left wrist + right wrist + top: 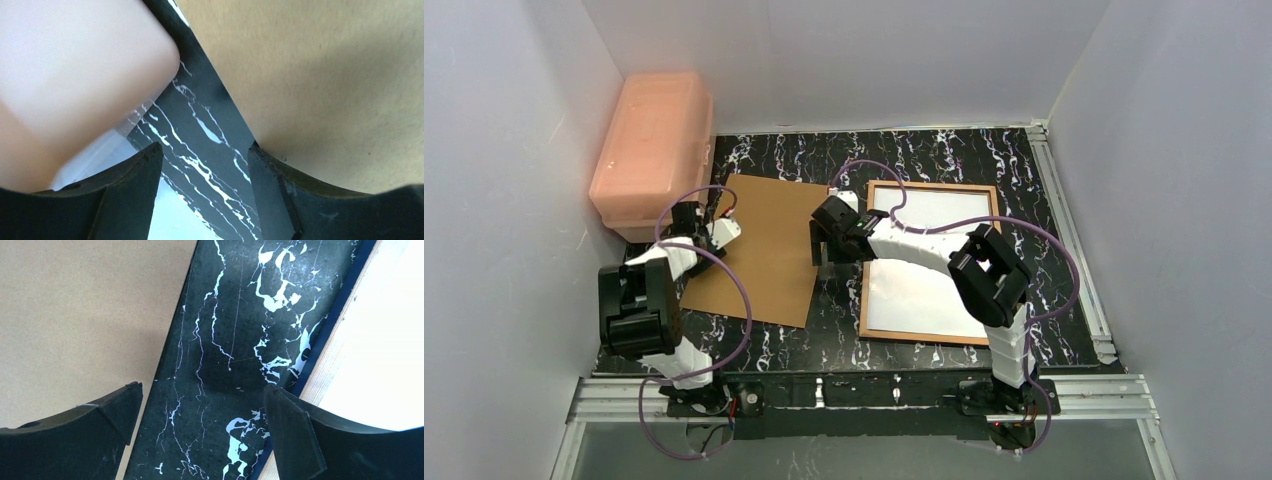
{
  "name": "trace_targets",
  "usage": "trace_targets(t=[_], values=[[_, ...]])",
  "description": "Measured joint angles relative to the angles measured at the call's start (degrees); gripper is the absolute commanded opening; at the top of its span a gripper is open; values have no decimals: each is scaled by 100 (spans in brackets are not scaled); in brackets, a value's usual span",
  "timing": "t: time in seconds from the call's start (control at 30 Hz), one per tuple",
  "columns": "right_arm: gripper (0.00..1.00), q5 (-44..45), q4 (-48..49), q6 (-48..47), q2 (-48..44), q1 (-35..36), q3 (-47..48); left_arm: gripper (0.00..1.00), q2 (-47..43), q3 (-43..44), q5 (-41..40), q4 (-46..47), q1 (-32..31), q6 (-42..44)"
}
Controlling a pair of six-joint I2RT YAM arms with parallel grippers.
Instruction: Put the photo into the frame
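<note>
Hovering spread wide and empty, the right gripper (200, 390) has the frame (330, 355) just to its right, long axis running away from the bases, and the backing board (75, 315) to its left. The left gripper (205, 147), parted and empty, sits at that board's left edge. The photo (914, 300) seems to be the white sheet inside the frame, face down.
</note>
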Motion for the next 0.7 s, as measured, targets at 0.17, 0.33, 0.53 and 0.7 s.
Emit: trace_targets(t=[0.17, 0.33, 0.53, 0.7], values=[[99, 120, 260, 94, -92, -2, -173, 63, 319, 575, 254, -612, -57, -409], [99, 157, 728, 284, -525, -28, -614, 62, 376, 669, 382, -656, -111, -603], [99, -164, 1447, 448, -933, -168, -1147, 62, 411, 758, 531, -693, -341, -881], [99, -184, 1432, 466, -710, -216, -960, 63, 459, 883, 667, -833, -927, -1182]])
